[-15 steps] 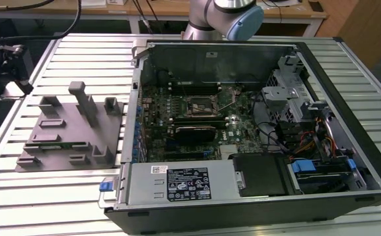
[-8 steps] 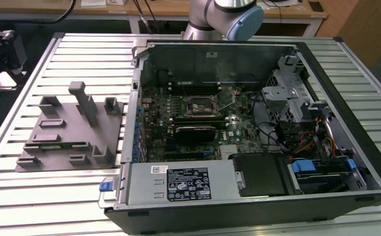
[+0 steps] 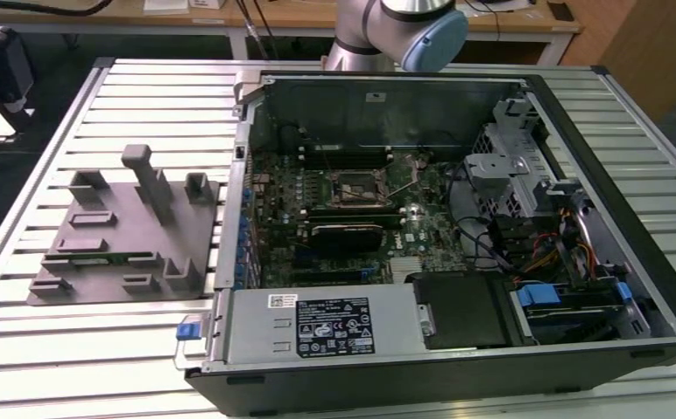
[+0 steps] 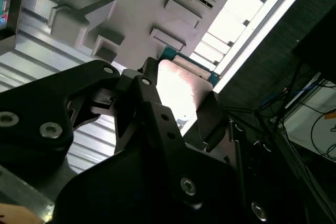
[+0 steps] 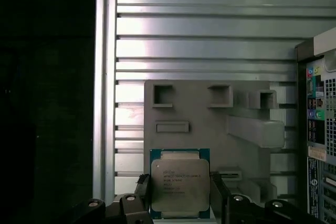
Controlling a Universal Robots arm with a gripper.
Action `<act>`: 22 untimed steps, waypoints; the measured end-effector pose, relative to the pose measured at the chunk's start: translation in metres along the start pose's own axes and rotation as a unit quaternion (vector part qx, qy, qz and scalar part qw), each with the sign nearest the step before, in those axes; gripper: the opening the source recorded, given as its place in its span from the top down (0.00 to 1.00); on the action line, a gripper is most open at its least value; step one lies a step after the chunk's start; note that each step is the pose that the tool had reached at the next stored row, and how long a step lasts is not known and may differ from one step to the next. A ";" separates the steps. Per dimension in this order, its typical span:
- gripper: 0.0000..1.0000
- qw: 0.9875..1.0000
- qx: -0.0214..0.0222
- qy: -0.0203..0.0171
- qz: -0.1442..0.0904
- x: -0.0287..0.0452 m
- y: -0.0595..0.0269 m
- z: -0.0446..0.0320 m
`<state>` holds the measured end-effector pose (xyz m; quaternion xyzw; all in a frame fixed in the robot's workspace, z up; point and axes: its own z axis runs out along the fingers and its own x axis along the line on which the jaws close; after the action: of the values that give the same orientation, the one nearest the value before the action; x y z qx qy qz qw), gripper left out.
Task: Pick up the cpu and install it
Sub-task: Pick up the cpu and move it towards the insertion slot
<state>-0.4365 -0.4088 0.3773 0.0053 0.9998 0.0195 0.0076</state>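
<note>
The cpu (image 5: 179,184), a flat square chip with a silver top and a green rim, lies flat between the two black fingers of my gripper (image 5: 181,198), which is shut on its two opposite edges. In the second wrist view the cpu (image 4: 178,90) shows as a bright plate with a teal edge, clamped in the gripper (image 4: 178,106). It hangs well above the gray fixture plate (image 5: 210,124) on the ribbed table. The black-framed motherboard socket (image 3: 362,186) lies inside the open computer case, with a thin lever raised beside it.
The open computer case (image 3: 617,262) takes up the exterior view's right half. The gray fixture plate (image 3: 117,236) with upright blocks lies at the exterior view's left on the ribbed metal table (image 3: 58,349). The arm's base (image 3: 403,30) stands behind the case.
</note>
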 end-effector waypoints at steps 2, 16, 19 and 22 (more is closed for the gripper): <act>0.46 1.000 0.000 0.000 0.000 -0.0001 0.0002 -0.0053; 0.46 1.000 0.000 0.000 0.000 -0.0039 0.0006 -0.0143; 0.46 1.000 0.000 0.000 0.000 -0.0115 0.0007 -0.0142; 0.46 1.000 0.000 0.001 0.000 -0.0206 0.0007 -0.0140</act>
<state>-0.4161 -0.4088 0.3917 0.0053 0.9998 0.0195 0.0068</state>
